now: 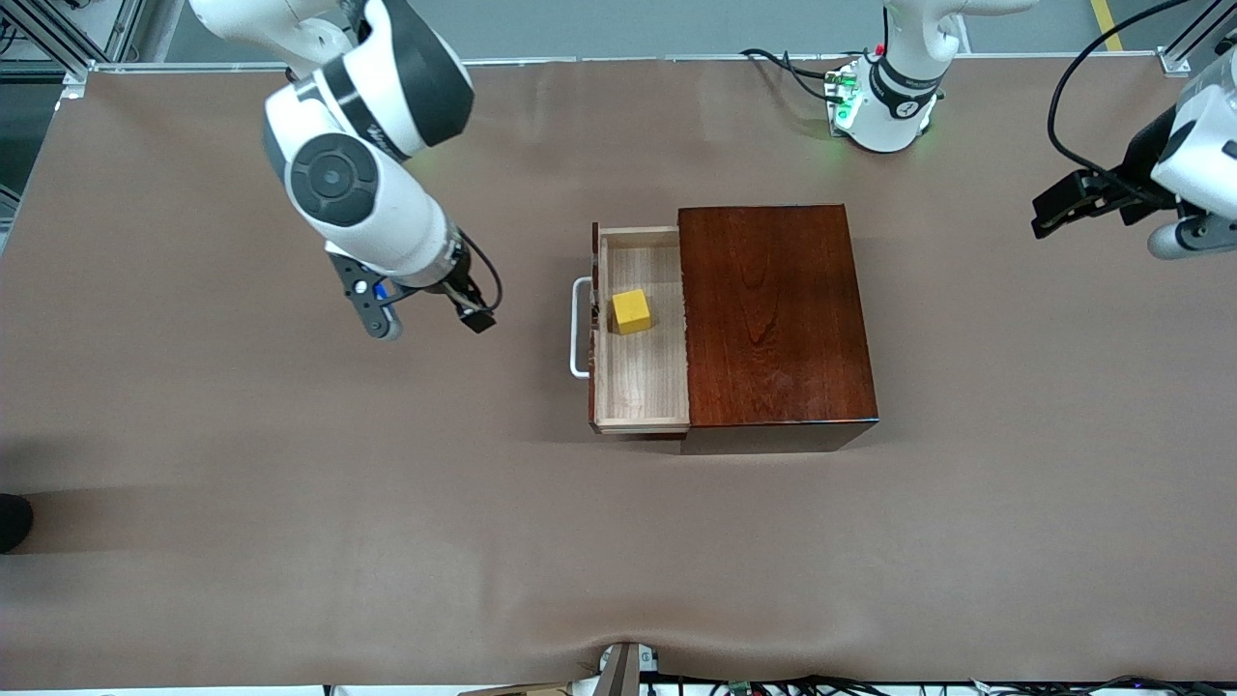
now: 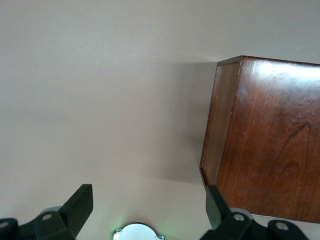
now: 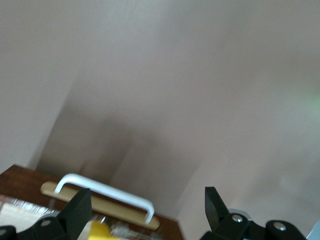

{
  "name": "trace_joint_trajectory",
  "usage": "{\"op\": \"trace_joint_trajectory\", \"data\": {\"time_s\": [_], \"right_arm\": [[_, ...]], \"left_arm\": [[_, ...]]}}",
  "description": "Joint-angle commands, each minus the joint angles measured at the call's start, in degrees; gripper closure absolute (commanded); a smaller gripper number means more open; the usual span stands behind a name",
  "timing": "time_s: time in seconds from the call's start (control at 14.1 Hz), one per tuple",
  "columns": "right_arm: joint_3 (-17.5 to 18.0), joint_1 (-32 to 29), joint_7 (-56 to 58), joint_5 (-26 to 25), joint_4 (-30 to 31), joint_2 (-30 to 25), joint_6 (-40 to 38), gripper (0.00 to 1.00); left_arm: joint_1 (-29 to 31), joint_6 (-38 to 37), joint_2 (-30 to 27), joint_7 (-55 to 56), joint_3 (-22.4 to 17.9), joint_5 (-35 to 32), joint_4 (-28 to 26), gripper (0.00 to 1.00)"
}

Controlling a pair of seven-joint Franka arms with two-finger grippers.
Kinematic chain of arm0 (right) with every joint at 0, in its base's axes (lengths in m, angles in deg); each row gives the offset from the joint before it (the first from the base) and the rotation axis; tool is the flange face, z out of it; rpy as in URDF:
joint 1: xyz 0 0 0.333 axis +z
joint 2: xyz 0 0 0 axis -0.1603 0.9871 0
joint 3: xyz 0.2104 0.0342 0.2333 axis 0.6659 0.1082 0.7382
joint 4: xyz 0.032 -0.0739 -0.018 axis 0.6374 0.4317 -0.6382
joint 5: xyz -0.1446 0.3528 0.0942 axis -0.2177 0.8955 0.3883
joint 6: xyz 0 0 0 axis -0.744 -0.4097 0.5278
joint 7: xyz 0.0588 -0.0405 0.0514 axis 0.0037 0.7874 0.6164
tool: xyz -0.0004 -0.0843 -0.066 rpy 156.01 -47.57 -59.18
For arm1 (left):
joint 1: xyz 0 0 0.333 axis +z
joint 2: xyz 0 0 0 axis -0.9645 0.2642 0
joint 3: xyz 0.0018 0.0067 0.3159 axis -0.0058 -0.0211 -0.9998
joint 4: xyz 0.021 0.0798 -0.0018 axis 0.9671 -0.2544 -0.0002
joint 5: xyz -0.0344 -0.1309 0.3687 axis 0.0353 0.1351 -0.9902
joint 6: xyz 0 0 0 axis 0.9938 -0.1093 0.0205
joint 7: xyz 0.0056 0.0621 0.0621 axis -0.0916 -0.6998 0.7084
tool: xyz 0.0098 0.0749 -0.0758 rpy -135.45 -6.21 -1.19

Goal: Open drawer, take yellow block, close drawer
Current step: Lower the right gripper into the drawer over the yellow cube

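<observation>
Now yellow block [image 1: 631, 311] in drawer [image 1: 642, 387], apart from right hand [image 1: 432, 326].

The front camera hangs high, looking down on the whole table [image 1: 290, 503]. Each wrist camera peers past its own parted fingers: the left gripper [image 2: 150, 210] toward the wooden box [image 2: 270, 140], the right gripper [image 3: 145, 212] toward the drawer [image 3: 100, 207]; both appear from above.
</observation>
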Motion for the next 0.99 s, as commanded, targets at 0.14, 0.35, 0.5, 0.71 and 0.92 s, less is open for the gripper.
{"op": "trace_joint_trajectory", "data": {"time_s": [0.14, 0.35, 0.5, 0.71, 0.92], "right_arm": [[-0.55, 2.98, -6.92, 4.06, -1.01, 2.19, 4.59, 0.0], [-0.55, 6.31, -12.98, 3.8, -1.36, 4.91, 10.04, 0.0], [-0.55, 8.25, -16.93, 3.62, -3.72, 7.8, 11.19, 0.0], [-0.64, 10.72, -21.16, 3.18, -9.08, 12.82, 11.2, 0.0], [-0.73, 12.39, -22.92, 3.09, -10.94, 15.28, 12.68, 0.0]], "left_arm": [[0.77, -1.15, -1.92, -0.81, 0.46, -1.1, -1.24, 0.0], [0.68, -0.8, -1.74, -0.81, 0.55, -1.1, -1.41, 0.0], [0.68, -0.8, -1.65, -0.81, 0.55, -1.1, -1.24, 0.0], [0.6, -0.27, -1.3, -0.72, 0.81, -1.1, -1.24, 0.0], [0.51, 0.08, -1.3, -0.81, 0.81, -1.1, -1.15, 0.0]]}}
